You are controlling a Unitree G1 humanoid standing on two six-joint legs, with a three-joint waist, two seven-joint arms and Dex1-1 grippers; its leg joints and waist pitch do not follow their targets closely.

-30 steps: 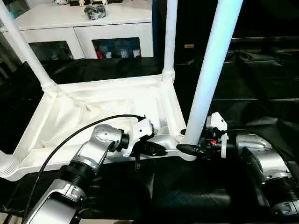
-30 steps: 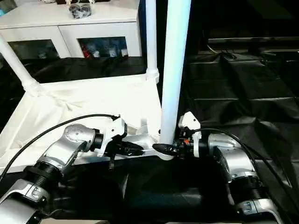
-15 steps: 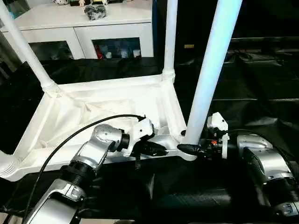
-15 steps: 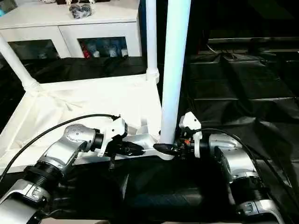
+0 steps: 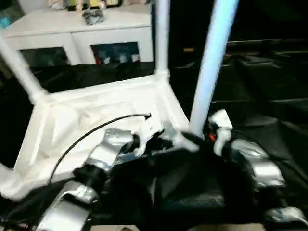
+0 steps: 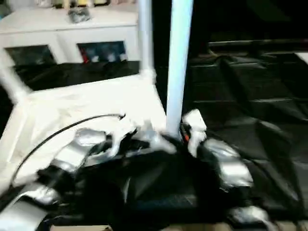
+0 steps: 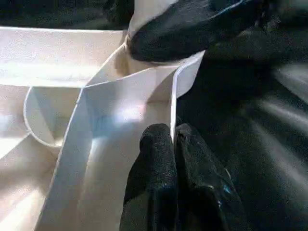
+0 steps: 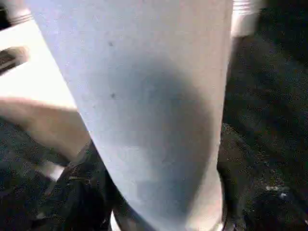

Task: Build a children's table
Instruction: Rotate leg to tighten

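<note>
Tabletop [image 5: 96, 110]: upside down on black sheet, legs upright in its corner sockets.
Left end effector [image 7: 172, 144]: pinched tight on tabletop's thin rim.
Right end effector [image 5: 195, 139]: fingers around near leg [image 5: 209, 67] at its base.

Leg [image 5: 208, 72] tops beyond the frame edge

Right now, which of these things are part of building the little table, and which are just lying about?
Part of the job:
- white tabletop, lying upside down
- near leg standing in its corner socket
- far leg
- leg at the left corner

Just lying about:
- white cabinet with glass doors
- dark bundle on top of it
- black floor covering
</note>
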